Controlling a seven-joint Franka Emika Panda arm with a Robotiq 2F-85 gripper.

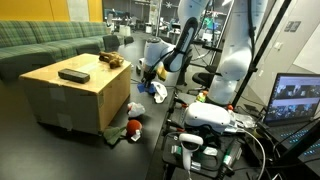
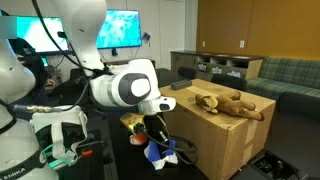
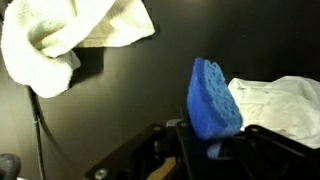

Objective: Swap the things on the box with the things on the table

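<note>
My gripper [image 3: 207, 143] is shut on a blue sponge [image 3: 213, 98] and holds it above the black table top. A white cloth [image 3: 278, 108] lies just beside the sponge. In both exterior views the gripper [image 1: 150, 74] [image 2: 158, 132] hangs low next to the cardboard box [image 1: 70, 98] [image 2: 215, 135]. The sponge shows under the gripper in an exterior view [image 2: 160, 150]. On the box lie a brown teddy bear [image 1: 112, 60] [image 2: 228, 102] and a dark remote [image 1: 73, 75].
A crumpled white towel [image 3: 70, 35] lies on the black surface. A crumpled white item [image 1: 133, 108] and a red-green toy [image 1: 132, 127] lie beside the box. A green sofa [image 1: 45, 42] stands behind, with monitors [image 1: 298, 98] and equipment at the robot's base.
</note>
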